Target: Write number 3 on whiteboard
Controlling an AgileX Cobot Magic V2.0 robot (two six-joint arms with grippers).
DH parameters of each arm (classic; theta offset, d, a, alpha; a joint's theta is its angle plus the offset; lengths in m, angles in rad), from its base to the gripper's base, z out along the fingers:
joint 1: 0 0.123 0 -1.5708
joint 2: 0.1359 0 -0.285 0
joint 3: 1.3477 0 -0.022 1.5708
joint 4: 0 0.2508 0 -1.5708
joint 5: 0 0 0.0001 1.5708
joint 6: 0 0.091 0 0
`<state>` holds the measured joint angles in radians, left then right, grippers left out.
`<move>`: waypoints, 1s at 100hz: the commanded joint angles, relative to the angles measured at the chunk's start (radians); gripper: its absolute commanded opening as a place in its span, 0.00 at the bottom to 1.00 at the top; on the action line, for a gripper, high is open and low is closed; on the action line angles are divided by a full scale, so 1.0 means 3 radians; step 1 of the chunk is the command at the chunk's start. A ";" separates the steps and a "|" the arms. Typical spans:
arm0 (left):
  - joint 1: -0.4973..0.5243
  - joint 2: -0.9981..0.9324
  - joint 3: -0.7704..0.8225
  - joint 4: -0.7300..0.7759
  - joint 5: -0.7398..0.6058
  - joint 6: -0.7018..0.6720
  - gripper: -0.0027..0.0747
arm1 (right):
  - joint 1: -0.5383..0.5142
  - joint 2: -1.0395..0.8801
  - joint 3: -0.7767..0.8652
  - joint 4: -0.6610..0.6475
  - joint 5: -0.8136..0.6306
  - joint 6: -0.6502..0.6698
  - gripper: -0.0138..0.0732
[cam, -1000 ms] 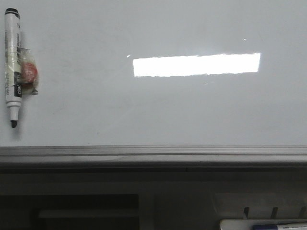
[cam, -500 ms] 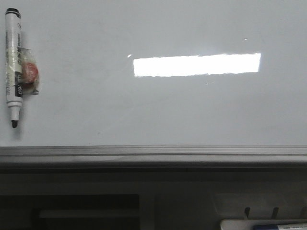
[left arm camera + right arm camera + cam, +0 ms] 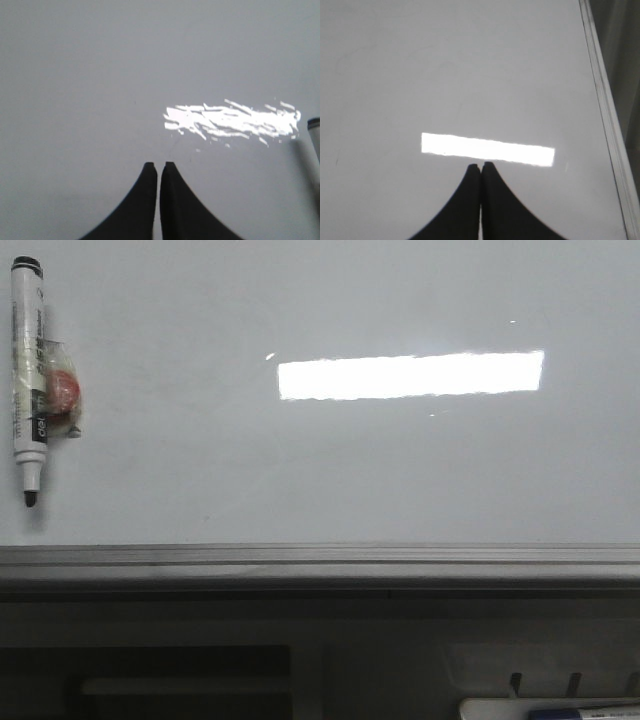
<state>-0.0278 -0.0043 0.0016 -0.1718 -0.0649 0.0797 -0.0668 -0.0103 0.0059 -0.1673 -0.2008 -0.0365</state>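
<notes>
The whiteboard (image 3: 320, 460) fills the front view, pale grey-white with a bright rectangular reflection and a grey edge strip along its near side. No drawn number 3 shows on it. A white marker (image 3: 28, 380) with black cap end and bare black tip lies at the far left, a red round thing in clear wrap taped to it. Neither gripper shows in the front view. My left gripper (image 3: 159, 164) is shut and empty above the bare board (image 3: 100, 75); the marker's end (image 3: 314, 131) shows at that view's edge. My right gripper (image 3: 481, 164) is shut and empty above the board (image 3: 445, 65).
The board's grey edge strip (image 3: 320, 558) runs across the front, with a dark shelf below it. A white tray with a blue-capped pen (image 3: 580, 710) sits at the lower right. The board's metal edge (image 3: 607, 115) shows in the right wrist view.
</notes>
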 commanded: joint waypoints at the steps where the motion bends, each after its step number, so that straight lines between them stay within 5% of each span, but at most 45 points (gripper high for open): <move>1: -0.0001 -0.0080 0.0036 -0.0031 -0.0511 -0.0036 0.01 | -0.0025 -0.0050 0.0073 0.0293 0.0003 -0.0011 0.09; 14: -0.0001 -0.0080 0.0036 -0.0031 -0.0666 -0.0036 0.01 | -0.0025 -0.0050 -0.0063 0.0598 0.0814 -0.0011 0.09; 35: -0.0001 -0.0080 0.0014 -0.0402 -0.0695 -0.0036 0.01 | -0.0025 -0.0001 -0.0135 0.0603 0.0765 -0.0011 0.09; 52: 0.0038 0.0068 -0.0278 -0.0484 0.0097 0.0023 0.01 | -0.0025 0.0131 -0.0551 0.0621 0.1254 -0.0011 0.09; 70: 0.0146 0.0602 -0.0816 -0.0320 0.0356 0.0023 0.01 | -0.0025 0.0428 -0.1137 0.0621 0.2135 -0.0011 0.09; 88: 0.0146 0.0974 -0.1345 -0.0101 0.0810 0.0349 0.01 | -0.0025 0.0500 -0.1232 0.0643 0.2255 -0.0011 0.09; 100: 0.0146 0.1036 -0.1439 -0.0087 0.0967 0.0645 0.19 | -0.0025 0.0500 -0.1232 0.0649 0.2291 -0.0011 0.09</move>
<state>0.0132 0.2826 -0.3846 -0.2019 0.2509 0.2233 -0.0668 0.1168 -0.3284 0.0270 0.5428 -0.0365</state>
